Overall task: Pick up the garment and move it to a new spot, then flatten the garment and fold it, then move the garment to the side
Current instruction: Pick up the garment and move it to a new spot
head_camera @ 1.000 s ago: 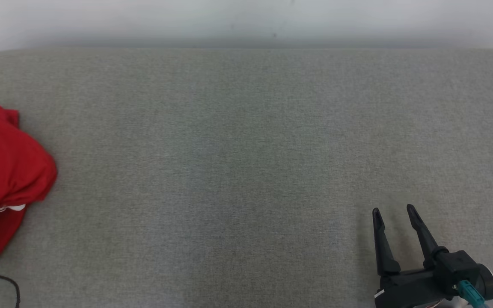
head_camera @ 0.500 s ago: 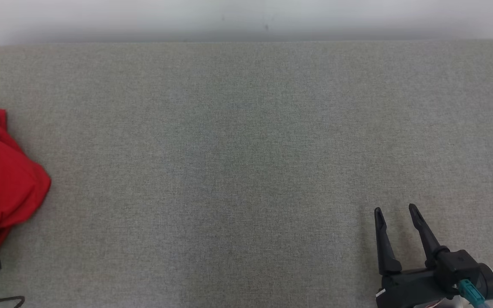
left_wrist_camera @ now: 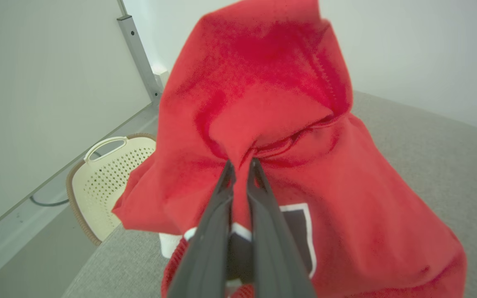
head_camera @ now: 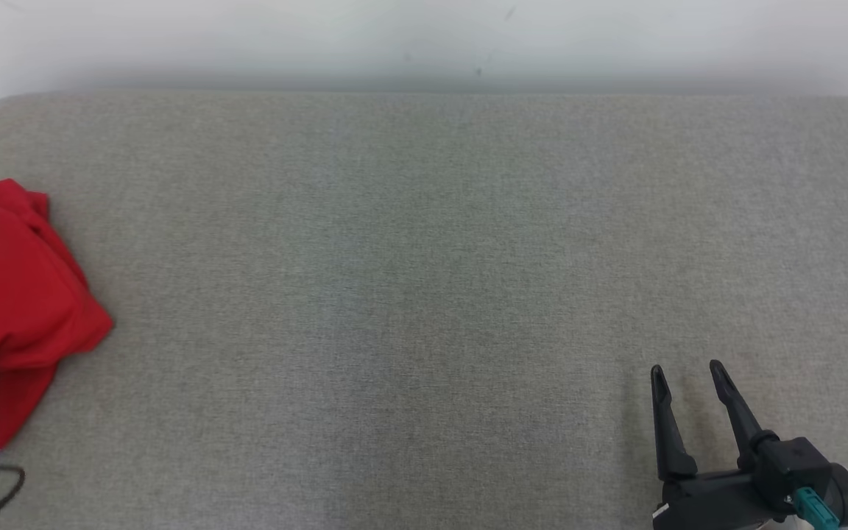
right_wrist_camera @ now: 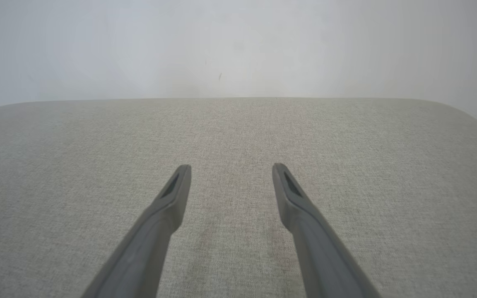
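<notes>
Red cloth bunched into a soft heap, the garment (head_camera: 19, 294) lies at the left edge of the grey fabric-covered worktop (head_camera: 424, 258); whether it rests fully on that surface or hangs just clear of it cannot be told. The left claw (left_wrist_camera: 240, 165) has its two fingers drawn almost together on a gathered fold high on the heap, with puckers running out from the pinch. A dark patch (left_wrist_camera: 300, 231) with a white border shows lower down the cloth. The right claw (head_camera: 686, 369) hovers near the worktop's front right corner, fingers spread and holding nothing. A pale perforated basket (left_wrist_camera: 102, 174) stands below and beyond the worktop's left edge.

The garment looks light and limp. It should drape and swing when carried, and a single pinch will likely keep it bunched, not spread. For flattening, two holds along a hem or at the shoulders would probably serve better, though neither can be picked out in the heap.
</notes>
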{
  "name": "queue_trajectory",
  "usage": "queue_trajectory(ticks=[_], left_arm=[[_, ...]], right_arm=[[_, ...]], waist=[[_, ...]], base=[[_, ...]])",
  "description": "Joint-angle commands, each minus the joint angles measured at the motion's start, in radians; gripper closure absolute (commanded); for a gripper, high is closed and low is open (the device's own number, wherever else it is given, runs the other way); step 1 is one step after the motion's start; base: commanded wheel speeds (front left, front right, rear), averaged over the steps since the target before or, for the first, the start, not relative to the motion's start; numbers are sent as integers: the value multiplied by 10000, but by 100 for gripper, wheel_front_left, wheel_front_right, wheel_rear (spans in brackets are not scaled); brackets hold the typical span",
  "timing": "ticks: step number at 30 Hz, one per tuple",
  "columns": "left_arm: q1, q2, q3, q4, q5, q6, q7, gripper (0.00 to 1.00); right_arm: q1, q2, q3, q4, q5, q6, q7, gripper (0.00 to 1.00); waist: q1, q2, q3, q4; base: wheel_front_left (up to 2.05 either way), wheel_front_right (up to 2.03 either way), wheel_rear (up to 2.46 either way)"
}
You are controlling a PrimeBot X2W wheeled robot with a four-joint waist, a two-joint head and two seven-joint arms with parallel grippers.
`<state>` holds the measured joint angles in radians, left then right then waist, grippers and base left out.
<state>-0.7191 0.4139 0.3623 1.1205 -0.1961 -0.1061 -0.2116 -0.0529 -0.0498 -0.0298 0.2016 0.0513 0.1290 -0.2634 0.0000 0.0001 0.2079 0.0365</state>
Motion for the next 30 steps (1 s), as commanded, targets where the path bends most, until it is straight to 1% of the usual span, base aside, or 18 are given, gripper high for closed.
queue_trajectory(ticks=[1, 5, 9, 13, 16, 19, 23, 30], left_arm=[[-202, 51, -44, -139, -121, -58, -136, 100], [-584, 50, -181, -698, -245, -170, -433, 100], [-983, -30, -470, -1599, -450, -253, -533, 100], [-1332, -234, -1129, -2808, -855, -240, -544, 100], [-1468, -249, -1694, -3747, -1218, -243, -531, 100], [-1544, -304, -2200, -4631, -1554, -246, -368, 100], [-1599, -402, -2674, -5770, -1843, -246, -12, 100], [-1724, -883, -3493, -7479, -2149, -247, 667, 100]], right_arm=[[152, -8, -22, -1, 25, 34, -14, 0], [167, -11, -27, 38, 104, 34, -14, 0], [231, -11, 7, 95, 158, 34, -14, 0], [249, -11, 98, 121, 260, 34, -14, 0], [265, -9, 168, 126, 342, 34, -14, 0], [266, -12, 187, 141, 432, 34, -14, 0], [246, -9, 250, 178, 529, 34, -14, 0], [355, -9, 352, 249, 746, 34, -14, 0]], waist=[[0, -1, -107, 124], [0, -1, -276, 275], [0, -1, -442, 352], [0, -1, -563, 302], [0, -1, -622, 161], [0, -1, -655, -80], [0, -1, -693, -572], [0, -1, -813, -1595]], base=[[0, 0, 0], [0, 0, 0], [0, 0, 0], [0, 0, 0], [0, 0, 0], [0, 0, 0], [0, 0, 0], [0, 0, 0]])
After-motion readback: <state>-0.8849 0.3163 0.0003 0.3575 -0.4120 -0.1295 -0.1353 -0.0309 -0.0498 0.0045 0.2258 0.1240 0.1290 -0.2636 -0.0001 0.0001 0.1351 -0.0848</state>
